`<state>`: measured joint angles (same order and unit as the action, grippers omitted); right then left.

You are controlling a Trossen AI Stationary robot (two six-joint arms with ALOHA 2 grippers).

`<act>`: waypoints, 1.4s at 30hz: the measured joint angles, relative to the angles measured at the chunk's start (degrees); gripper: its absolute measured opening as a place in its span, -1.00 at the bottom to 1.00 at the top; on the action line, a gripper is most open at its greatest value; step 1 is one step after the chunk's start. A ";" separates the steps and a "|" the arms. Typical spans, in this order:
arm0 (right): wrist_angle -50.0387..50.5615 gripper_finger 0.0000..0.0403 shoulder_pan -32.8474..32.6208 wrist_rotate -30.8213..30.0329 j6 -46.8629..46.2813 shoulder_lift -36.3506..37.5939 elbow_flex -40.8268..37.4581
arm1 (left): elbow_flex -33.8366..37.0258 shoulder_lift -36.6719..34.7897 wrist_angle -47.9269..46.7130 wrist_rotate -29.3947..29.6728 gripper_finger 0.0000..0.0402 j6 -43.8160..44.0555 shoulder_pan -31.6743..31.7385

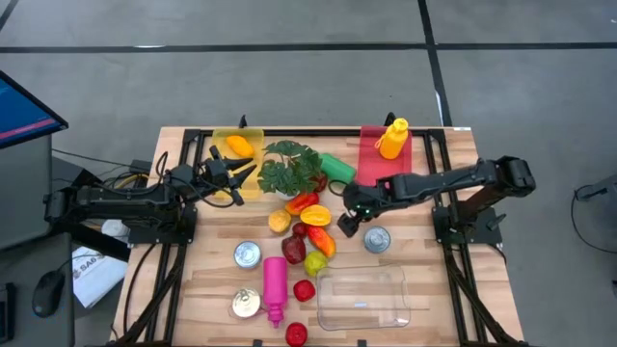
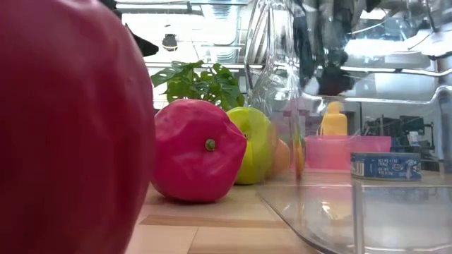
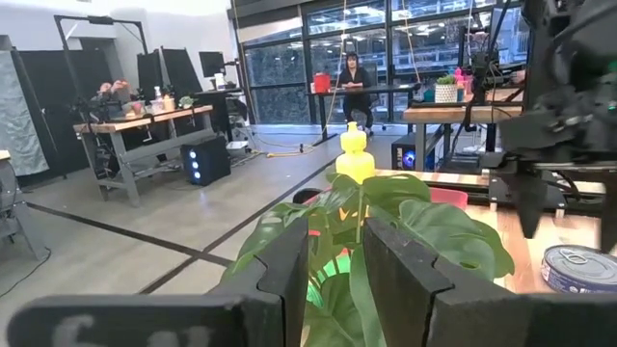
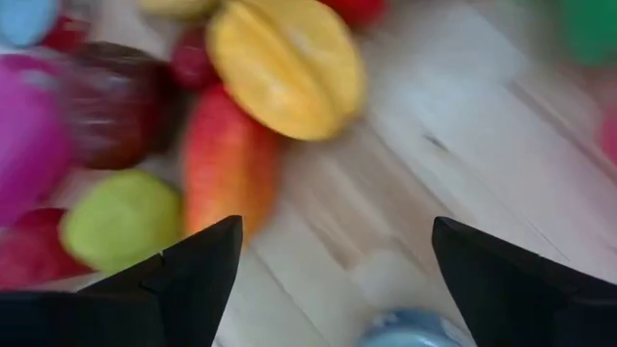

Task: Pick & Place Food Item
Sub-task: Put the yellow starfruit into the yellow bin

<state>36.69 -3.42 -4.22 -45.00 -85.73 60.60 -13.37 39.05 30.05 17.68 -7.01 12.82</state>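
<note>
High view: right gripper [image 1: 349, 219], jaws wide and empty, hovers beside the heaped fruit pile [image 1: 307, 231], apparently choosing; left gripper [image 1: 241, 178] waits nearly closed, empty, near the plant [image 1: 289, 166].

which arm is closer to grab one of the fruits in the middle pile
Right. The right gripper hangs open beside the fruit pile; the left gripper sits apart, by the leafy plant.

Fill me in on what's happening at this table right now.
Pretend food lies piled mid-table. The right gripper hangs open over bare wood beside the pile, near the orange-red fruit and the yellow star fruit, holding nothing. The left gripper waits by the leafy plant, also empty. The clear container at the table's front has nothing in it yet.
</note>
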 joint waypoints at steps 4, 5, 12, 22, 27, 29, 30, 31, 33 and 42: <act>-7.01 0.64 -0.06 0.12 3.87 0.04 0.00 | 0.00 0.00 0.00 0.02 -0.55 0.00 0.00; -8.48 0.64 -0.03 0.08 5.04 0.04 0.00 | 0.00 0.00 0.00 0.02 -0.55 0.00 0.00; -18.44 0.63 -0.01 -0.10 18.25 0.04 0.00 | 0.02 0.00 -0.01 0.02 -0.55 0.00 0.00; -24.09 0.63 0.02 -0.30 36.20 -0.94 0.01 | 0.04 0.00 -0.01 0.04 -0.55 0.00 0.00; -23.90 0.60 0.04 -0.30 40.70 -4.35 -0.24 | 0.04 -0.01 -0.01 0.06 -0.55 0.00 -0.02; -26.09 0.59 0.17 -0.32 42.27 -6.29 0.08 | 0.05 0.00 -0.12 0.06 -0.55 0.00 -0.02; -26.05 0.58 0.34 -0.32 43.13 -6.89 0.14 | 0.09 -0.01 -0.08 0.06 -0.55 0.01 -0.02; -25.41 0.57 0.58 -0.32 43.77 -7.40 0.04 | 0.09 -0.02 -0.08 0.06 -0.55 0.00 -0.02; -25.49 0.56 0.90 -0.31 44.96 -8.77 0.00 | 0.09 -0.02 -0.23 0.06 -0.55 0.00 -0.02; -25.35 0.54 3.28 -0.32 46.70 -13.09 -0.02 | 0.11 -0.02 -0.05 0.06 -0.55 0.02 -0.02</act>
<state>11.34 -0.14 -4.54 1.70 -98.83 60.58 -13.26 39.03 30.00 17.74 -6.98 12.80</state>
